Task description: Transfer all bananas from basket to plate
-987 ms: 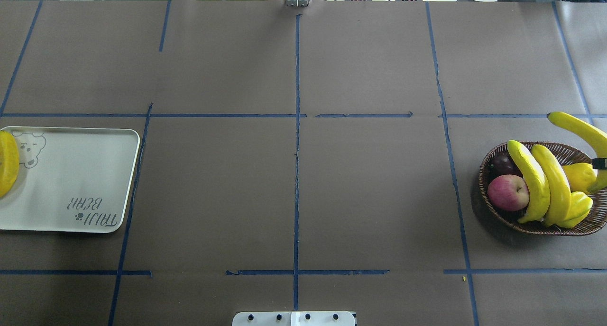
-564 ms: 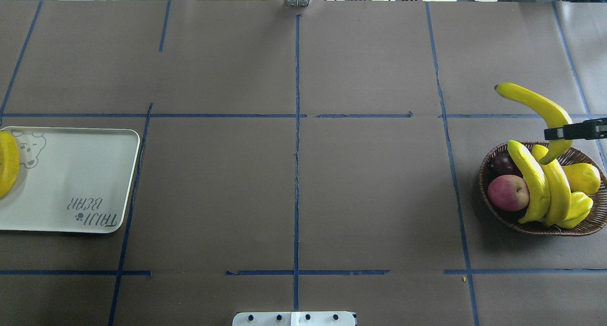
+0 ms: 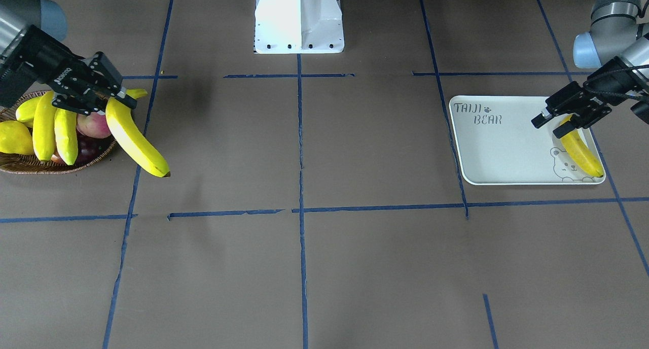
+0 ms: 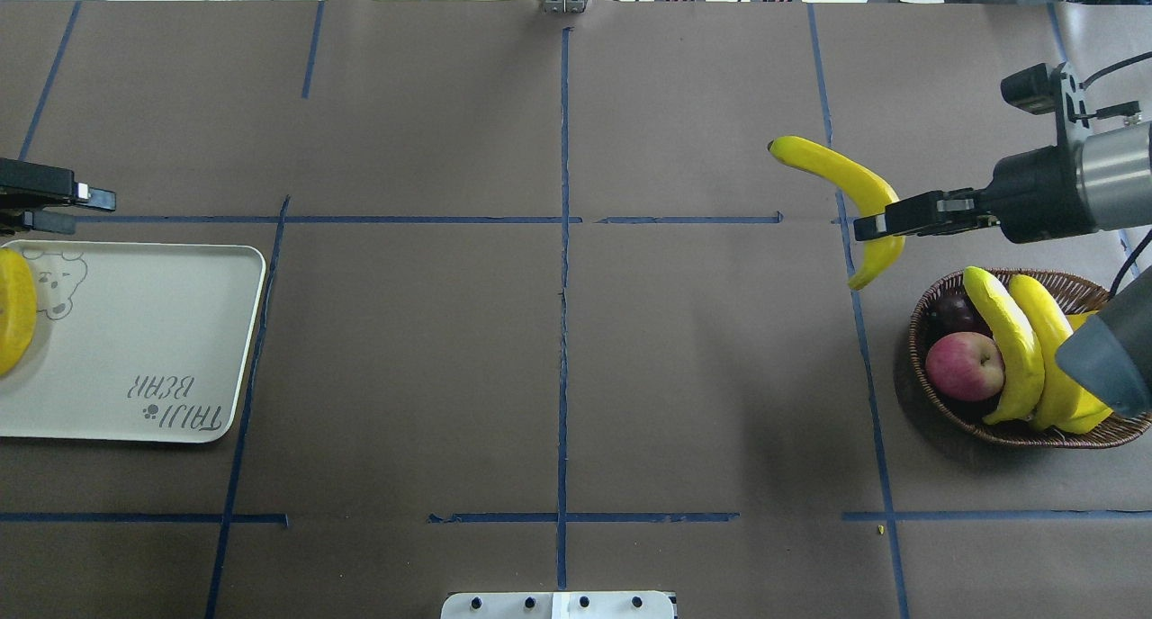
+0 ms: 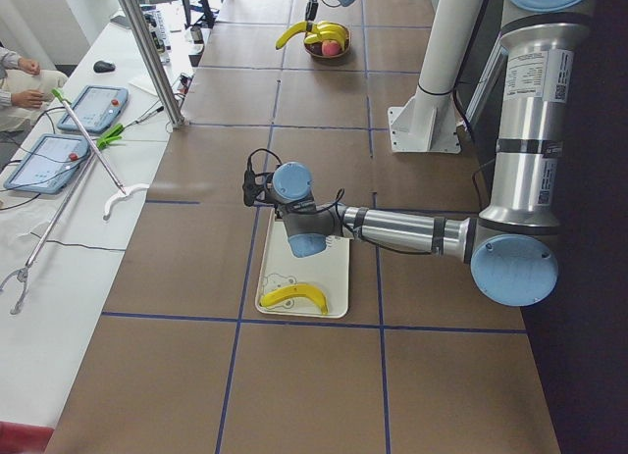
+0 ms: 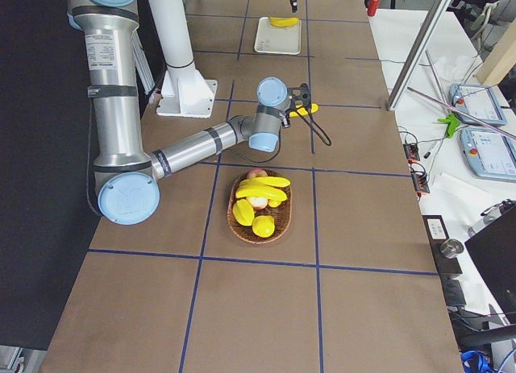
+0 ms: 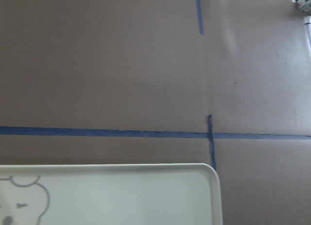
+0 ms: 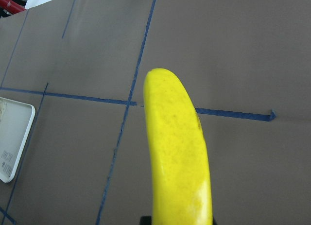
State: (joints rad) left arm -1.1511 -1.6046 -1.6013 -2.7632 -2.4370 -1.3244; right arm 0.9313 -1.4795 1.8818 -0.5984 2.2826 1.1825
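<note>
My right gripper [image 4: 871, 225] is shut on a long yellow banana [image 4: 828, 174] and holds it in the air, up and to the left of the wicker basket [image 4: 1017, 435]. The front view shows the same gripper [image 3: 117, 99] and held banana [image 3: 137, 143] beside the basket [image 3: 30, 167]. Two bananas [image 4: 1003, 340] [image 4: 1048, 349] lie in the basket. One banana [image 3: 580, 151] lies on the off-white plate [image 3: 497, 151], by the bear drawing. My left gripper [image 3: 551, 125] is open and empty high up, beyond the plate's far edge.
The basket also holds a red apple [image 4: 963, 365], a dark purple fruit [image 4: 952, 311] and a plump yellow lemon-like fruit [image 3: 12, 136]. Brown paper with blue tape lines covers the table. The white robot base [image 3: 299, 19] stands at the middle near edge.
My right gripper has lifted the banana away from above the basket and carried it left and farther out. My left gripper has come into the overhead view at the plate's far corner.
</note>
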